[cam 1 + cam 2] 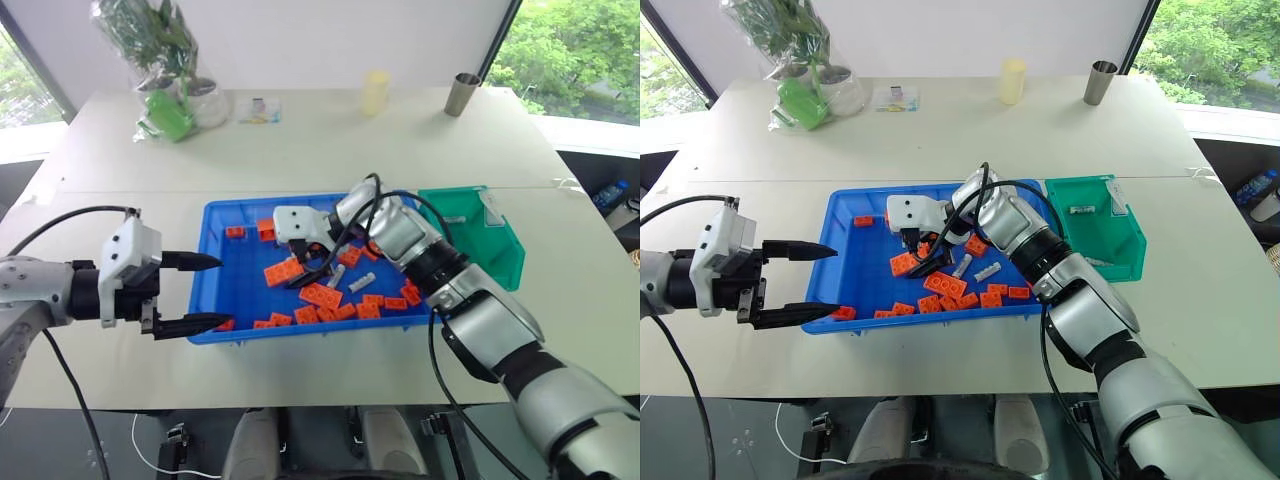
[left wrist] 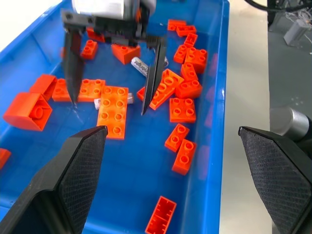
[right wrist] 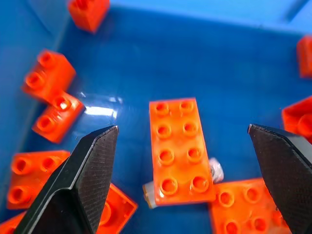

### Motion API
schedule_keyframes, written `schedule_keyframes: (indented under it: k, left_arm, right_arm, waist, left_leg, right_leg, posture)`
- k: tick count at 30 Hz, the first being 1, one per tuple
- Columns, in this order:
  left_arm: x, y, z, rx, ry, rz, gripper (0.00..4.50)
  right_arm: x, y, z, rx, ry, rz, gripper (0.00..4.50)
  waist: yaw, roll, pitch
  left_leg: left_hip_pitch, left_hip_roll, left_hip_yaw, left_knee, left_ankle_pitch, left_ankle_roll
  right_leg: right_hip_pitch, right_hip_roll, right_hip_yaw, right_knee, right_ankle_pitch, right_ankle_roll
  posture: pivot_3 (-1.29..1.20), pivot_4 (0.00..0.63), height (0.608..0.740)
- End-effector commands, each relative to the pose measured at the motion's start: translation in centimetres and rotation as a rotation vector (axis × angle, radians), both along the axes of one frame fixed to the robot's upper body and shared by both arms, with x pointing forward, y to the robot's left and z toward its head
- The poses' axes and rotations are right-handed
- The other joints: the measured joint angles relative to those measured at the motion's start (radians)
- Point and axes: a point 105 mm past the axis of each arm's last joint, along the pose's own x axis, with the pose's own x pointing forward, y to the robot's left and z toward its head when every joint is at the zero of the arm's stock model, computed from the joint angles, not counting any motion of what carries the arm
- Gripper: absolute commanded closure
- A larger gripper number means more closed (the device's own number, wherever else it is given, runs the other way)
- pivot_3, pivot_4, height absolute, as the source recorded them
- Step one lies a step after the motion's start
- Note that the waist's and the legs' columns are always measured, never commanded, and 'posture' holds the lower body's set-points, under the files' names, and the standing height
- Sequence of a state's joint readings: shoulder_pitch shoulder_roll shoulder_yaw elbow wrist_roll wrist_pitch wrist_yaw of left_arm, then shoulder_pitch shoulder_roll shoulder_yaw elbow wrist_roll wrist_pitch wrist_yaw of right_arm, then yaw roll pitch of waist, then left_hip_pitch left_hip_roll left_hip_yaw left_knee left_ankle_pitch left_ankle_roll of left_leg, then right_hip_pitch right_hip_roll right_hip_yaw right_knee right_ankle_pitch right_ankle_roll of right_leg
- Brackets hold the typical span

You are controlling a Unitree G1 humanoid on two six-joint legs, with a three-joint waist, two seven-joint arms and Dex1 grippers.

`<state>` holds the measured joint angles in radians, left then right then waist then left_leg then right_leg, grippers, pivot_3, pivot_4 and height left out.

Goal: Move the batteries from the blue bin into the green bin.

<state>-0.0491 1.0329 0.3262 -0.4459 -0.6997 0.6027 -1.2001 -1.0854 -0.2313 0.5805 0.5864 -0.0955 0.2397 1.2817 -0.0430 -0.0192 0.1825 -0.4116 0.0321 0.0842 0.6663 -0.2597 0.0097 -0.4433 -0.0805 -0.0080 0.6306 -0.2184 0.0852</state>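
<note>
Since a battery (image 3: 214,171) lies half-hidden under an orange brick (image 3: 179,148) between its wide-open, empty jaws, right gripper (image 3: 185,161) hovers inside blue bin (image 1: 236,292); left gripper (image 1: 200,293) open, empty

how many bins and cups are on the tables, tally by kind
bins: 2 (blue bin, green bin)
cups: 2 (pale yellow cup, metal cup)
total: 4
</note>
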Motion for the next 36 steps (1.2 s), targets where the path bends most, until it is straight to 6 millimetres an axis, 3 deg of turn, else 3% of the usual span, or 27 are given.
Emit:
schedule_keyframes:
  k: [1,2,9,12,16,20,24,25,29,33,36]
  left_arm:
    - [0.0,-0.4,0.9,-0.017,-0.041,-0.009,0.0]
    - [0.1,-0.4,1.1,-0.023,-0.043,-0.006,0.0]
    - [0.5,-0.5,1.2,-0.033,-0.042,0.0,0.0]
    - [0.6,-0.6,1.2,-0.035,-0.046,-0.002,0.0]
    - [0.7,-0.9,1.2,-0.04,-0.049,-0.007,0.0]
    - [0.9,-1.2,1.2,-0.044,-0.053,-0.012,0.0]
    - [1.1,-1.2,1.4,-0.05,-0.065,-0.007,0.0]
    - [1.2,-1.2,1.5,-0.052,-0.064,-0.007,0.0]
    - [1.3,-1.3,1.4,-0.056,-0.062,-0.014,0.0]
    - [1.8,-1.6,1.7,-0.06,-0.073,-0.023,0.0]
    - [2.0,-1.6,1.9,-0.063,-0.077,-0.024,0.0]
  right_arm:
    - [-0.1,0.7,-0.1,-0.014,-0.045,0.043,0.13]
    - [0.0,0.9,-0.2,-0.006,-0.044,0.039,0.13]
    - [-0.2,1.7,0.6,0.042,-0.029,0.047,3.33]
    - [-0.4,2.5,1.2,0.075,-0.028,0.049,3.33]
    - [-1.5,5.3,1.8,0.144,-0.029,0.077,3.33]
    - [-2.7,7.0,0.3,0.122,0.013,0.086,3.33]
    - [-2.4,7.5,0.5,0.137,0.004,0.038,1.32]
    - [-2.1,7.2,1.4,0.15,-0.007,0.028,0.88]
    - [-1.9,5.1,3.2,0.127,-0.027,0.094,0.88]
    - [-1.5,2.3,2.6,0.03,-0.07,0.175,0.88]
    - [-1.3,1.3,1.7,-0.003,-0.078,0.197,0.88]
  waist:
    - [-0.001,0.0,0.0]
    - [-0.001,0.0,0.0]
    - [-0.001,0.0,0.0]
    - [-0.001,0.0,0.0]
    - [-0.002,0.0,0.0]
    - [-0.003,0.0,0.0]
    - [0.002,-0.001,-0.001]
    - [0.002,-0.002,-0.001]
    - [0.002,-0.002,-0.001]
    - [0.0,-0.002,-0.001]
    - [-0.008,-0.002,0.0]
  left_leg:
    - [0.0,0.0,0.0,0.0,0.0,0.0]
    - [0.0,0.0,0.0,0.0,0.0,0.0]
    - [0.0,0.0,-0.001,0.0,0.0,0.0]
    - [0.0,0.0,-0.001,0.0,0.0,0.0]
    - [0.0,0.0,-0.001,0.0,0.0,0.0]
    - [0.0,0.0,-0.001,-0.001,0.0,0.0]
    - [0.0,0.0,-0.002,-0.001,0.001,-0.001]
    - [0.0,0.0,-0.002,-0.001,0.001,-0.001]
    - [0.0,0.0,-0.002,-0.001,0.001,-0.001]
    - [0.001,-0.001,-0.002,-0.001,0.001,-0.001]
    - [0.001,0.0,-0.002,-0.001,0.001,-0.001]
  right_leg:
    - [0.0,0.0,0.0,0.0,0.0,0.001]
    - [0.0,0.0,0.0,0.0,0.0,0.001]
    - [0.0,0.001,0.0,0.0,0.001,0.002]
    - [0.0,0.001,0.0,0.0,0.001,0.002]
    - [0.0,0.001,0.0,0.0,0.001,0.002]
    - [0.0,0.001,0.0,0.0,0.001,0.002]
    - [0.0,0.0,0.0,0.0,0.001,0.001]
    - [0.0,0.0,0.0,0.0,0.0,0.0]
    - [0.001,-0.001,0.0,0.0,0.0,-0.001]
    - [0.001,0.0,-0.001,0.0,0.001,0.001]
    - [0.0,0.001,-0.001,0.0,0.001,0.002]
  posture:
    - [0.0,0.15,0.736]
    - [0.0,0.15,0.736]
    - [0.0,0.15,0.736]
    - [0.0,0.15,0.736]
    - [0.0,0.15,0.736]
    - [0.0,0.15,0.736]
    - [0.0,0.15,0.736]
    - [0.0,0.15,0.736]
    - [0.0,0.15,0.736]
    - [0.0,0.15,0.736]
    - [0.0,0.15,0.736]
